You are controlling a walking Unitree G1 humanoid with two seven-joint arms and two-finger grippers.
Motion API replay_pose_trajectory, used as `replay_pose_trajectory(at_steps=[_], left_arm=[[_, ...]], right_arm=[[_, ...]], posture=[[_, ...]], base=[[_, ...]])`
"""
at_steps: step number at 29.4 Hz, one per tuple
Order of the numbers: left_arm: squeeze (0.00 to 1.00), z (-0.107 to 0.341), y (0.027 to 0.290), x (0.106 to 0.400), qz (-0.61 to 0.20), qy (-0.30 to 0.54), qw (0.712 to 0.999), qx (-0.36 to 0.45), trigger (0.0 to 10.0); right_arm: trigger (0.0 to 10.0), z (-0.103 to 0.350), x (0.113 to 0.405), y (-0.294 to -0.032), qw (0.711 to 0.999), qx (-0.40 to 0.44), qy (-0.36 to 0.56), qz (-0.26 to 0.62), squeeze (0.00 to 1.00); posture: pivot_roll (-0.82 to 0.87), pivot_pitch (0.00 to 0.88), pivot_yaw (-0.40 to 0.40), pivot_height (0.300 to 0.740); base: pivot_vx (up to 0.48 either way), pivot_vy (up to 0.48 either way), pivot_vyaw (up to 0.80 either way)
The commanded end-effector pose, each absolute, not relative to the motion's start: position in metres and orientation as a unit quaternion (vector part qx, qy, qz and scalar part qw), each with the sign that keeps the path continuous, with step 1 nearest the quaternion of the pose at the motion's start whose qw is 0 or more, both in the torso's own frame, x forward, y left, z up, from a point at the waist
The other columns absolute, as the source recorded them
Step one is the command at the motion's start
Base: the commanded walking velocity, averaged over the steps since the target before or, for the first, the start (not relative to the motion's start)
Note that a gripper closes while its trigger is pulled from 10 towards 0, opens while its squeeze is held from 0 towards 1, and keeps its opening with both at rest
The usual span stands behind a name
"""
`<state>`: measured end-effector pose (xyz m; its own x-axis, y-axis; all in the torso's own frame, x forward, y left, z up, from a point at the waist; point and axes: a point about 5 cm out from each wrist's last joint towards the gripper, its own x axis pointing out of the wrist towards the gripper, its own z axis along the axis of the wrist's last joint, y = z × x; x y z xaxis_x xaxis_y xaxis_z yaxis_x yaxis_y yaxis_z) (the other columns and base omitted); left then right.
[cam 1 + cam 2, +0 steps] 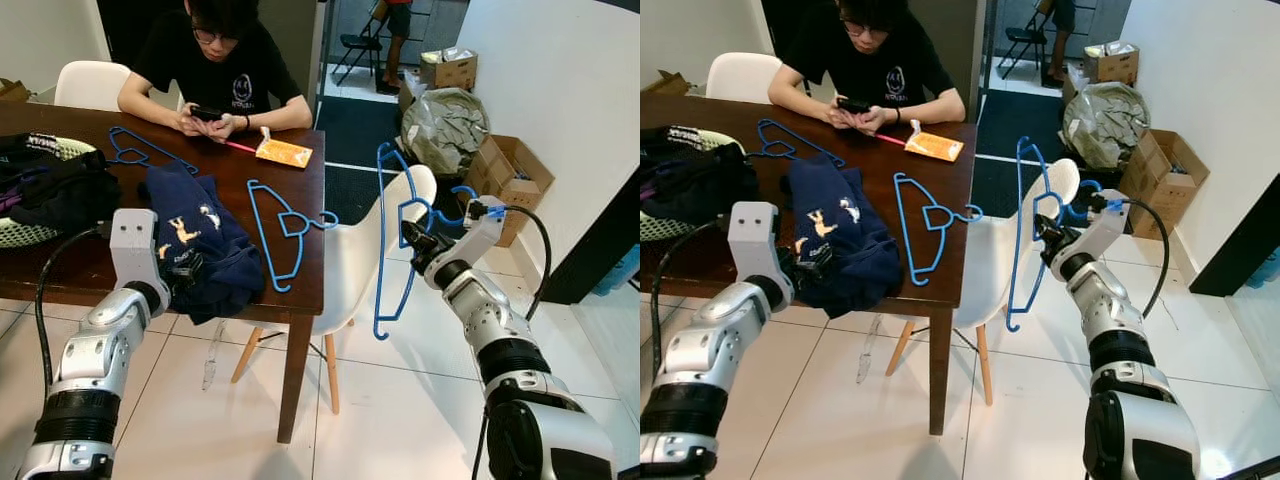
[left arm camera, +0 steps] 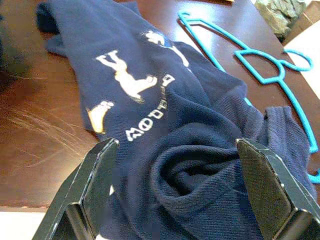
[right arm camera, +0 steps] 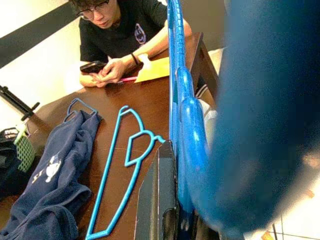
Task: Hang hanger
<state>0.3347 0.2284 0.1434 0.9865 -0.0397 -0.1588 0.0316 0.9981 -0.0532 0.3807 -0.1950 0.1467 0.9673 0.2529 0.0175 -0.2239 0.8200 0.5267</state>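
My right gripper [image 1: 418, 243] is shut on a blue hanger [image 1: 383, 240], which it holds upright in the air right of the table, in front of a white chair [image 1: 350, 270]. In the right wrist view the hanger's bar [image 3: 177, 100] runs up past a black finger [image 3: 160, 200]. A second blue hanger [image 1: 285, 235] lies flat near the table's right edge, and a third [image 1: 140, 150] lies farther back. My left gripper [image 1: 180, 272] is open at the table's front edge, its fingers [image 2: 95, 185] on either side of a crumpled navy shirt [image 2: 150, 100].
A person [image 1: 215, 60] sits at the far side of the brown table [image 1: 60, 270], holding a phone. An orange packet [image 1: 283, 152] lies near them. Dark clothes [image 1: 50, 180] are piled at the table's left. Cardboard boxes [image 1: 515, 175] and a bag stand by the right wall.
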Motion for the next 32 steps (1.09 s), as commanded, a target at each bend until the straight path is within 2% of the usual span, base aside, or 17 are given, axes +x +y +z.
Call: replay_pose_trajectory(at_steps=[1, 16, 32], left_arm=[[0.00, 0.136, 0.223, 0.335, -0.029, 0.091, 0.995, -0.031, 10.0], [0.00, 0.135, 0.211, 0.320, -0.041, 0.082, 0.996, -0.017, 10.0], [0.00, 0.115, 0.220, 0.310, -0.013, 0.112, 0.993, -0.023, 10.0]], right_arm=[[10.0, 0.148, 0.381, -0.198, 0.957, 0.262, 0.025, 0.121, 0.00], [10.0, 0.147, 0.381, -0.197, 0.957, 0.261, 0.028, 0.123, 0.00], [10.0, 0.146, 0.381, -0.196, 0.956, 0.264, 0.030, 0.124, 0.00]], posture=[[0.04, 0.022, -0.087, 0.740], [0.05, 0.019, -0.091, 0.740], [0.05, 0.006, -0.086, 0.740]], base=[[0.000, 0.000, 0.00], [0.000, 0.000, 0.00], [0.000, 0.000, 0.00]])
